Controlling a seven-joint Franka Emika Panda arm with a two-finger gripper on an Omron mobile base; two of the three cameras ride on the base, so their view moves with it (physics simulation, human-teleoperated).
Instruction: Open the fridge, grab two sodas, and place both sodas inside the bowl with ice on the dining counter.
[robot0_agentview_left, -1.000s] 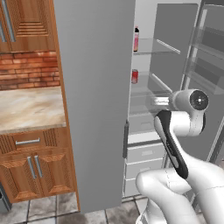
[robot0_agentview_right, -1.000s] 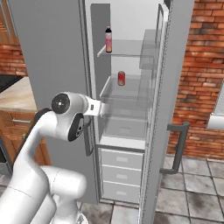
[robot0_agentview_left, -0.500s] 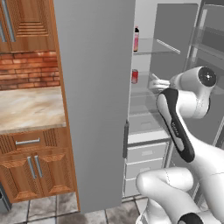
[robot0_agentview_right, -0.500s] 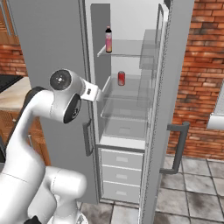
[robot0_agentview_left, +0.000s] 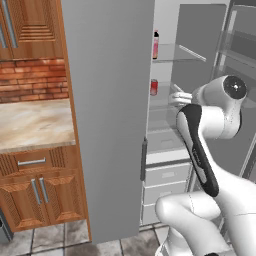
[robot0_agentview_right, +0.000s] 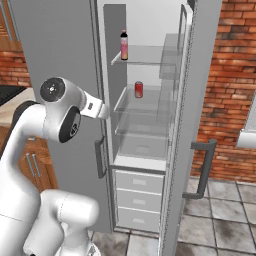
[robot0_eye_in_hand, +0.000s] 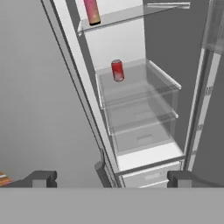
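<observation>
Fridge (robot0_agentview_right: 65, 55) right door (robot0_agentview_right: 192, 100) swung open, left door shut. Inside: clear glass shelves (robot0_agentview_right: 142, 107) w/ white drawers (robot0_agentview_right: 137, 200) below. One red soda can (robot0_agentview_right: 139, 89) stands upright on the 2nd glass shelf, toward the left rear – also seen at (robot0_agentview_left: 154, 87) and (robot0_eye_in_hand: 117, 70). On the shelf above it, a taller pink bottle w/ dark cap (robot0_agentview_right: 124, 45), upright near the left wall; hand view shows just its lower part (robot0_eye_in_hand: 92, 12). Pincer (robot0_eye_in_hand: 109, 177) spread wide, nothing between the fingertips (robot0_eye_in_hand: 41, 177), out in front of the fridge opening, well apart from the can – aimed in toward the shelves. Arm's wrist sits level w/ the can shelf in left base view (robot0_agentview_left: 182, 96). Left of the fridge: wooden cabinets (robot0_agentview_left: 35, 185) w/ a marble table top (robot0_agentview_left: 32, 122), brick wall behind (robot0_agentview_left: 30, 80). Brick wall also to the right of the open door (robot0_agentview_right: 235, 75). Grey tile floor (robot0_agentview_right: 215, 210).
</observation>
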